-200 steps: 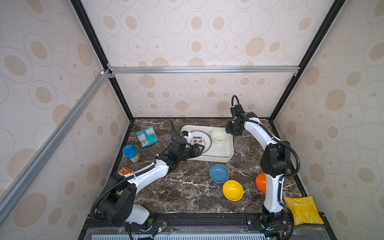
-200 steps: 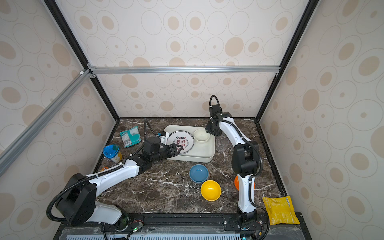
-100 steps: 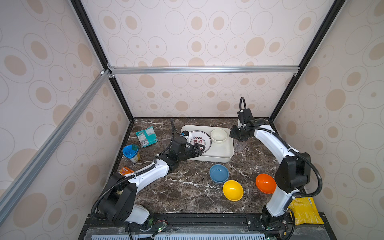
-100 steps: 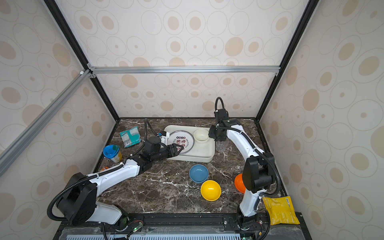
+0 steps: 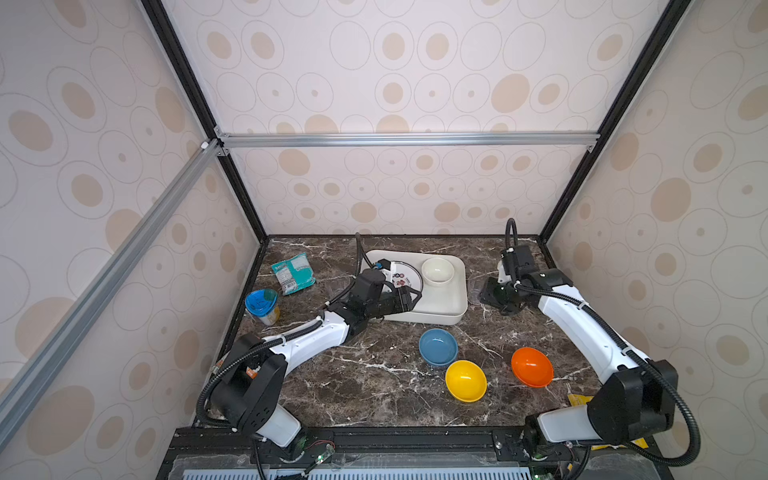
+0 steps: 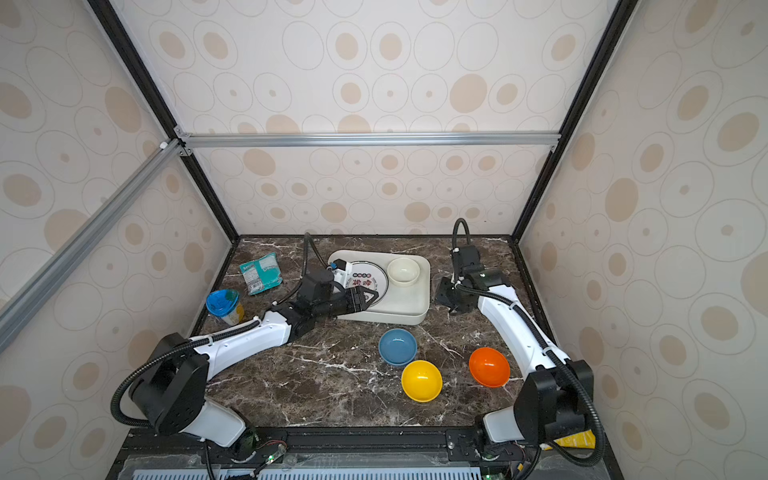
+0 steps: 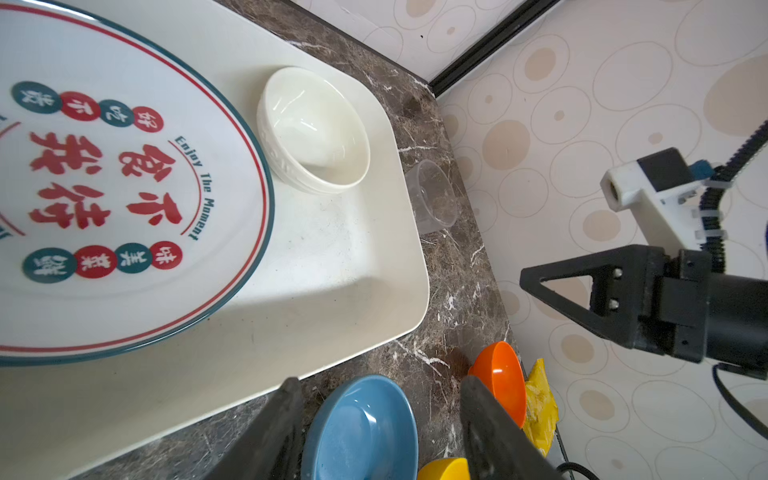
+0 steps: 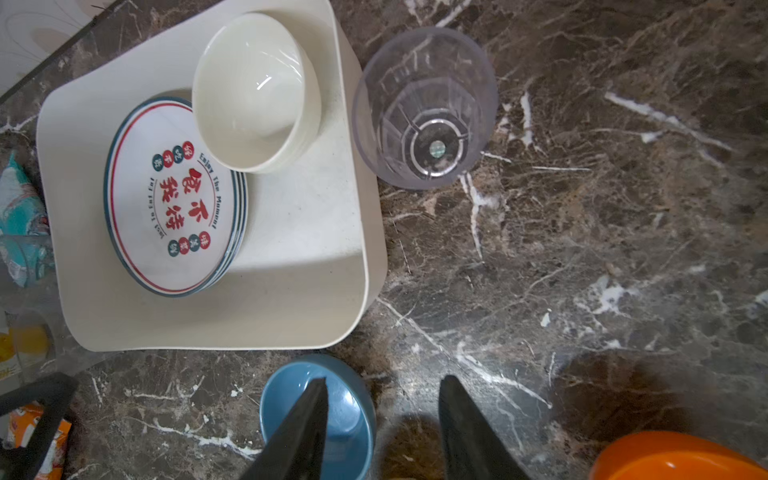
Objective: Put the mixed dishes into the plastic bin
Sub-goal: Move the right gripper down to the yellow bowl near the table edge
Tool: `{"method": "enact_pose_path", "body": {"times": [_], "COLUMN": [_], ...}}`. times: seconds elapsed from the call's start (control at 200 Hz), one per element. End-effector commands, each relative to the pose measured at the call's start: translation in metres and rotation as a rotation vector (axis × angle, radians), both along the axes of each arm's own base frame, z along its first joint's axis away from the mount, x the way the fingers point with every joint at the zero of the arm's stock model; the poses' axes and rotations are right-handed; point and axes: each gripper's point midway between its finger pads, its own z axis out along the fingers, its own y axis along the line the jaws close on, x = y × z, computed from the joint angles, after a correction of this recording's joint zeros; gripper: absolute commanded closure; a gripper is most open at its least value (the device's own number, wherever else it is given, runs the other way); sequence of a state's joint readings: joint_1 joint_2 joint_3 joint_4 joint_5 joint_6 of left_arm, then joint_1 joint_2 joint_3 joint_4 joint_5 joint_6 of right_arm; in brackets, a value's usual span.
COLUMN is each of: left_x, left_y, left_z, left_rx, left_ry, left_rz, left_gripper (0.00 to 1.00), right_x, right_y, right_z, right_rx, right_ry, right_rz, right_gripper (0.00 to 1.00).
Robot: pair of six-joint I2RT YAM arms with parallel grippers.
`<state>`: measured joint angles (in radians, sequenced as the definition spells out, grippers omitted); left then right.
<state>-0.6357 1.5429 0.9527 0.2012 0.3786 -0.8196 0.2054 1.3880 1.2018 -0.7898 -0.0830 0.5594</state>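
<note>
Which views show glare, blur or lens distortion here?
Right wrist view: a glare streak inside the cream bowl; the clear cup shows mostly as rim reflections over the marble tabletop. Left wrist view: the plate bulges with wide-angle distortion, lettering legible. In both top views: enclosure posts splay outward; scene evenly lit, sharp.

white arm links [image 5: 307,340], black joints [image 5: 249,390], ribbed black cables [image 7: 710,197], black triangular jaws, small screws [image 7: 618,272]

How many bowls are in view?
4. Cream bowl inside the white bin; blue bowl, yellow bowl and orange bowl on the marble tabletop in front of it. None appears hidden.
</note>
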Motion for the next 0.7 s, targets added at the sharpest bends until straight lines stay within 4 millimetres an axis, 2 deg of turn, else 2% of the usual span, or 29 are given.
{"method": "enact_pose_path", "body": {"times": [0.0,0.285,0.405,0.695], "left_x": [0.000,-0.006,-0.007,-0.009], "left_y": [-0.015,-0.023,-0.023,-0.023], "left_z": [0.015,0.009,0.007,0.003], "left_rx": [-0.009,-0.003,-0.003,0.004], "left_ry": [-0.045,-0.036,-0.034,-0.024], "left_rz": [-0.053,-0.080,-0.086,-0.089], "left_gripper": [0.40,0.40,0.40,0.40], "right_x": [-0.020,-0.062,-0.072,-0.100], "right_y": [-0.011,-0.032,-0.037,-0.010], "right_z": [-0.008,-0.029,-0.035,-0.047], "right_rx": [0.008,-0.010,-0.015,0.094], "right_ry": [0.049,0.143,0.150,0.195], "right_rz": [-0.029,-0.085,-0.100,0.016], "right_gripper": [0.53,0.53,0.53,0.54]}}
